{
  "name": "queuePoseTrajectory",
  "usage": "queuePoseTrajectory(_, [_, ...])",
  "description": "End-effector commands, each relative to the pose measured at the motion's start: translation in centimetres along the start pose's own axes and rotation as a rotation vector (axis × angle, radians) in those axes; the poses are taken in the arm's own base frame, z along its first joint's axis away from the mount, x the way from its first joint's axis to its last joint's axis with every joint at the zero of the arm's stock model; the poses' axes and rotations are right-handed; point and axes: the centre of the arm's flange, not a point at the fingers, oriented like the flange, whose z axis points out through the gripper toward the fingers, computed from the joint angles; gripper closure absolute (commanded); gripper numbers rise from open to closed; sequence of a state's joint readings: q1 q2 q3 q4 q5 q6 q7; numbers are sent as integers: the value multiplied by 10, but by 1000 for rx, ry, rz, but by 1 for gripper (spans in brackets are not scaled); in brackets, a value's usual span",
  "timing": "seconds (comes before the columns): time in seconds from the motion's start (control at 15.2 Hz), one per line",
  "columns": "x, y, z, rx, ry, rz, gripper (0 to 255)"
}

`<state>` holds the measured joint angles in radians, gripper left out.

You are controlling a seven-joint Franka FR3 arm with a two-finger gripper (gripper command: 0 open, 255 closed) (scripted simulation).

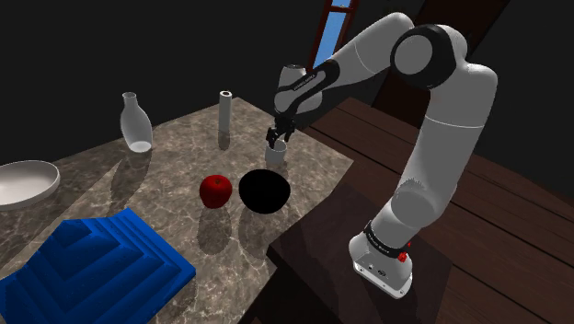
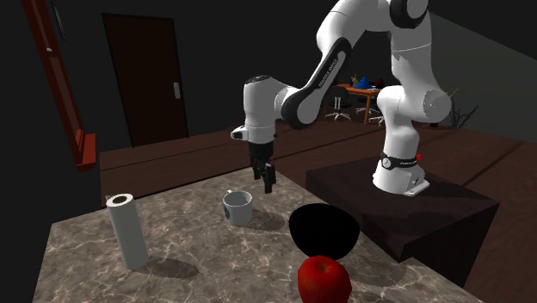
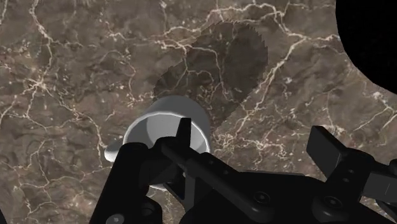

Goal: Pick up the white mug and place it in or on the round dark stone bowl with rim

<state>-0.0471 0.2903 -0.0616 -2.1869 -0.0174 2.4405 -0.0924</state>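
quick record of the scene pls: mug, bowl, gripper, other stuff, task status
mug: white mug, upright on the marble table
bowl: black bowl, near the mug, apart from it
gripper: gripper just above the mug, fingers open, one tip over the rim in the wrist view
other: red apple beside the bowl; white cylinder upright
status: mug not yet picked up

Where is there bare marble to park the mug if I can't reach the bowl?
Widest free patch: between the vase, the white bowl and the apple. Another lies between the black bowl and the blue stepped block. A narrower gap separates the cylinder from the mug. Crowded: mug, apple and black bowl cluster together.
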Motion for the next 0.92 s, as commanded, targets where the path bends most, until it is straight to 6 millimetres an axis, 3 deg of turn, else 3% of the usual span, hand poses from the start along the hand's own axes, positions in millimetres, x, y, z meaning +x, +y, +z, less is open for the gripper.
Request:
queuePoseTrajectory(0.0, [18,6,19,-6,5,4,0])
queuePoseTrajectory(0.4, [67,21,67,-22,18,13,0])
queuePoseTrajectory(0.86, [67,22,104,-22,18,13,0])
